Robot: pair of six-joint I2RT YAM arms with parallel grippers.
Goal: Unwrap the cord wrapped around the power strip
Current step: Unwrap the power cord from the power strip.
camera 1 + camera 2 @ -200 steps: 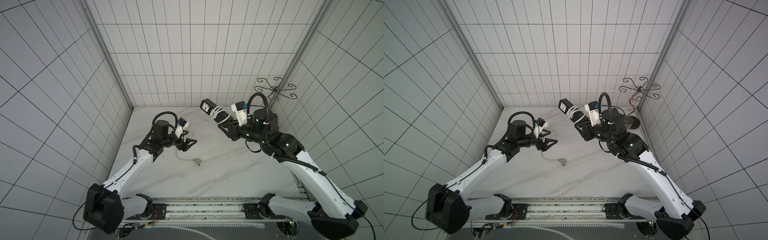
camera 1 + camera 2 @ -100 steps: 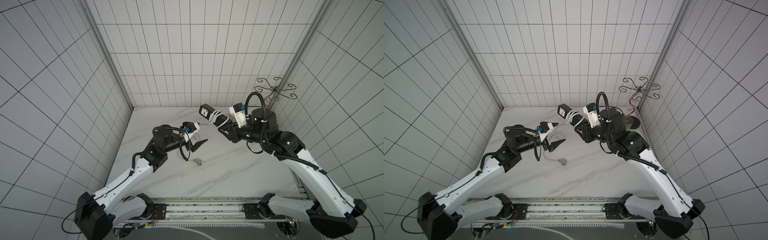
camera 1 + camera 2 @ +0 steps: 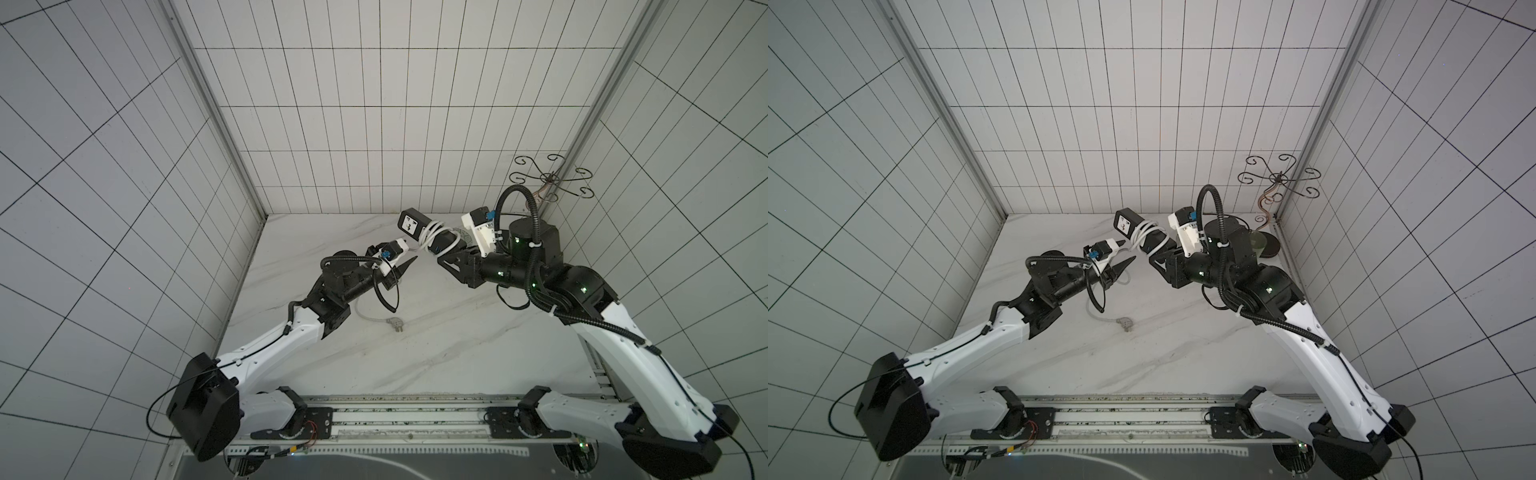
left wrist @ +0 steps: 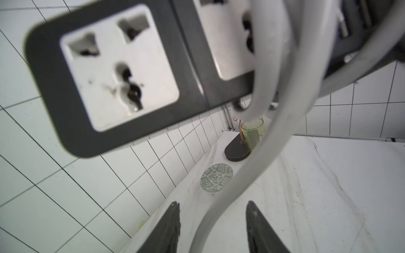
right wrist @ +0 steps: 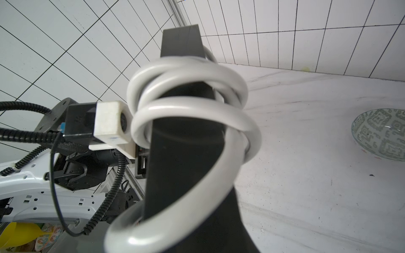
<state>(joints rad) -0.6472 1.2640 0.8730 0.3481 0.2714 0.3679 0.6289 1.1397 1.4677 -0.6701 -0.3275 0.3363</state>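
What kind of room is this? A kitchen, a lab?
Probably a test booth dressed up like a kitchen corner. White tiled walls close in a marble-look table, two robot arms are bolted to a rail at its front edge, and a patterned bowl and green glass sit in the corner.

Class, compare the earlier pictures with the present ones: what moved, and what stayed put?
The left end effector reached toward the power strip and is closing around the cord. The right end effector kept holding the strip; the plug stayed on the table.
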